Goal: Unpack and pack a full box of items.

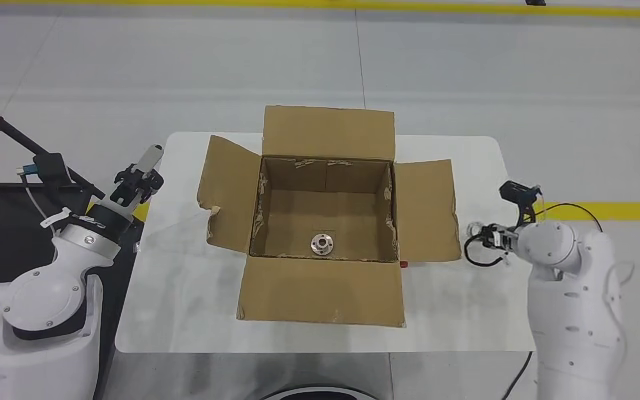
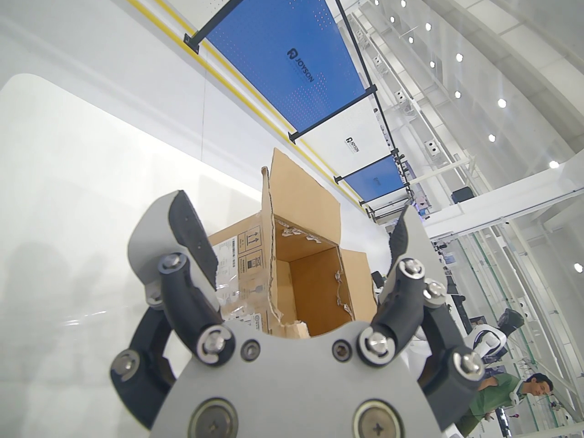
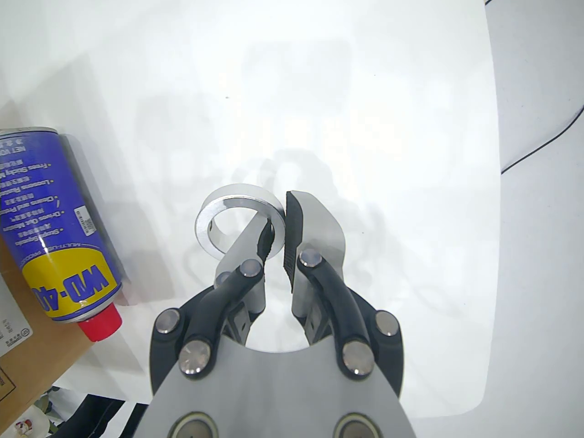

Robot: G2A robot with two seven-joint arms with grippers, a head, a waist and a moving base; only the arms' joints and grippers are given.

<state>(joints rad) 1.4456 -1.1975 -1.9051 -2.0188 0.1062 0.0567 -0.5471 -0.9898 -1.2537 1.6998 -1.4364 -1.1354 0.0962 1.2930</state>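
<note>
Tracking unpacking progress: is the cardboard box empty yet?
Not empty. The top view shows one small round metal part lying on the floor of the open cardboard box.

The blue spray can [image 3: 54, 211] carried white print and a large logo on its yellow band; the box [image 2: 242, 271] wore labels with handling symbols and a barcode. The wall panels [image 2: 292, 61] each bore a logo.

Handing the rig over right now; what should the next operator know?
Left gripper: open, empty, by the table's left edge, facing the box.
Right gripper: shut on a metal ring, over the table right of the box.
Spray can lies on the table beside the box; one round metal part sits inside it.
Done: can and ring out. To do: probably place the ring, fetch the part, repack.
</note>
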